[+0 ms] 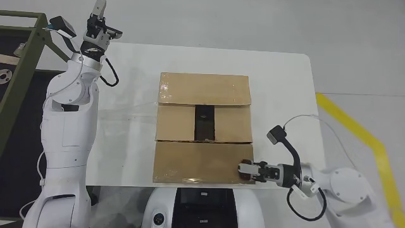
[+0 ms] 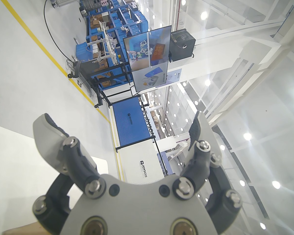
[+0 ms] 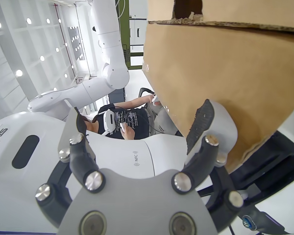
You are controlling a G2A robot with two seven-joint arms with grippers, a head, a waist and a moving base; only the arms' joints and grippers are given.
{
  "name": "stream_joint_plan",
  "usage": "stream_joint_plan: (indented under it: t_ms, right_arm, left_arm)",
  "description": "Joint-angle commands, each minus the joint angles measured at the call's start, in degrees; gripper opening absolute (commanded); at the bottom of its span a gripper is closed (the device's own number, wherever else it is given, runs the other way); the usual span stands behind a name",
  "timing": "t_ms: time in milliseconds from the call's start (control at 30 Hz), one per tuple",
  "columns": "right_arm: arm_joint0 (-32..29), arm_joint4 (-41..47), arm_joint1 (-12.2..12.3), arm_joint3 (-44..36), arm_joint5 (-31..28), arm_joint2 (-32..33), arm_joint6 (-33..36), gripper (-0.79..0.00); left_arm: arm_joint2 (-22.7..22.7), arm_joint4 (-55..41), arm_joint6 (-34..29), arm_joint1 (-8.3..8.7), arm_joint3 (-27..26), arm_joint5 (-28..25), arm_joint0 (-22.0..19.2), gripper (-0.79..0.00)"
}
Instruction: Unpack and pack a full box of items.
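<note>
A brown cardboard box (image 1: 204, 126) stands in the middle of the white table (image 1: 285, 82). Its far flap is folded shut and its near flap outward, and a dark gap (image 1: 204, 121) shows between the two inner flaps. My right gripper (image 1: 243, 170) is open at the right corner of the near flap (image 3: 223, 69). In the right wrist view this gripper (image 3: 140, 113) has one finger (image 3: 210, 123) over the flap's face, and the flap's edge runs between the jaws. My left gripper (image 1: 98, 9) is raised beyond the table's far left corner. It (image 2: 121, 118) is open with nothing in it and points out into the hall.
An olive-green metal frame (image 1: 22, 44) stands left of the table, close to the left arm. A yellow floor line (image 1: 361, 133) runs past the table's right side. Bare table surface lies on both sides of the box.
</note>
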Motion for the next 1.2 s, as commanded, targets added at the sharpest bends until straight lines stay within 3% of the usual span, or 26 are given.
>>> stream_joint_plan:
  t_ms: [0,1167]
  right_arm:
    - [0.05,-0.23,0.05,0.39,0.28,-0.44,-0.48,0.0]
    - [5.96,-7.96,0.72,10.56,3.23,-9.42,-6.21,0.0]
  left_arm:
    - [0.0,0.0,0.0,0.0,0.0,0.0,0.0,0.0]
    - [0.0,0.0,0.0,0.0,0.0,0.0,0.0,0.0]
